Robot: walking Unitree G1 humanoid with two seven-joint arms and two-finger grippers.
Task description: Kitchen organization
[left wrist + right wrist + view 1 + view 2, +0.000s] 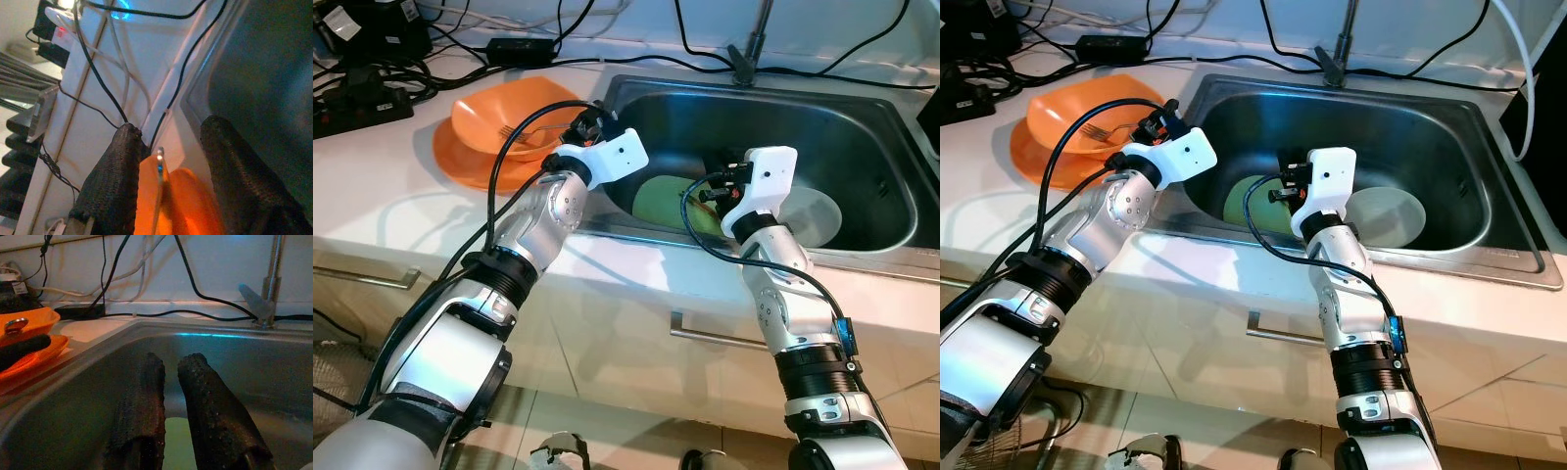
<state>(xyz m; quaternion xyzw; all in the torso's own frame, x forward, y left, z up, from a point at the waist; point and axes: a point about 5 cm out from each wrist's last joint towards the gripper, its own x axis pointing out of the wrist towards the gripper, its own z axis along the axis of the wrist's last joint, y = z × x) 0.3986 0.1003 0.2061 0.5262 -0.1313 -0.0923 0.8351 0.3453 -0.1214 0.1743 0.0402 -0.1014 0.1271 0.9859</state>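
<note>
- Nearest us, the counter (636, 264) edge runs across the head views, with a drawer handle (1283, 338) just below it.
- Our right gripper (168, 382) is held level over the sink (862, 137), above the green plate (661, 201). Its wrist view shows the two fingers nearly together, a narrow gap between them and nothing held — the head views hide this behind the white wrist housing.
- A white plate (1396, 217) lies beside the green one on the sink floor; that side of the basin is open room.
- Our left gripper (171, 161) sits over the sink's left rim, by the orange dishes. Its wrist view shows the fingers spread, released, with a thin metal piece standing between them, touching neither pad that we can see.
- The head views give what that view lacks: an orange bowl (514, 113) on an orange plate (460, 162), a fork (533, 130) lying in the bowl.
- Farthest back — the faucet (754, 44) at the rear rim, and black cables (607, 20) along the wall.
</note>
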